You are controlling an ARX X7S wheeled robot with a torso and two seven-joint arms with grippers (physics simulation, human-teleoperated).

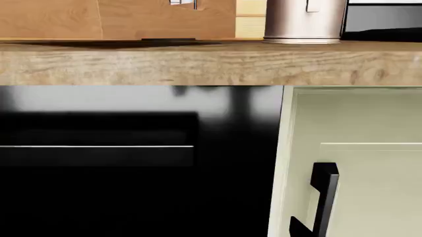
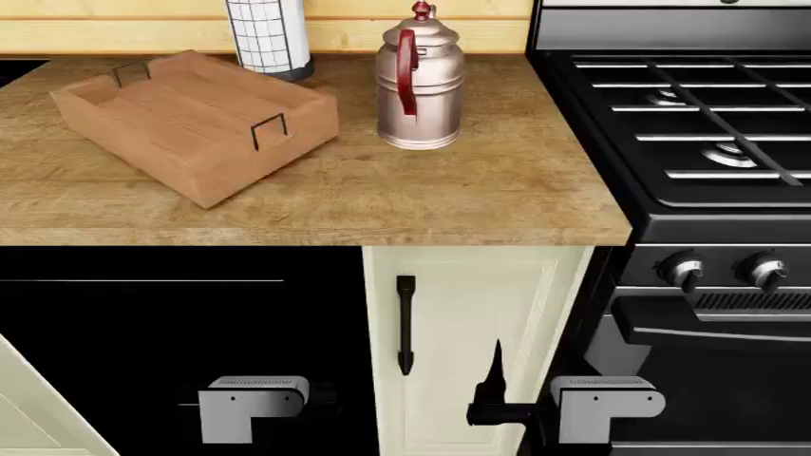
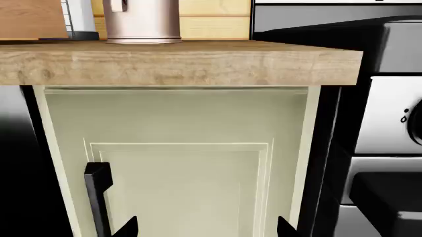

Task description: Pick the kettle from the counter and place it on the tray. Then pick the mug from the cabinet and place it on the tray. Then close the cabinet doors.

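Both hands low, nothing picked up yet

The kettle (image 2: 420, 81) stands on the bench (image 2: 380, 195), above and ahead of the right hand (image 3: 205, 229), whose fingers are spread and empty; the left hand's opening cannot be told. Rising, either arm could strike the bench edge.

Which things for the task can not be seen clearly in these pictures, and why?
- Mug: in no view; the open cabinet interior renders black.
- Kettle: both wrist views cut it off above its base.
- Left claw: head view shows only the wrist block; state unknown.
- Right claw: only fingertips at the picture edge.
- Left cabinet door: a corner only.
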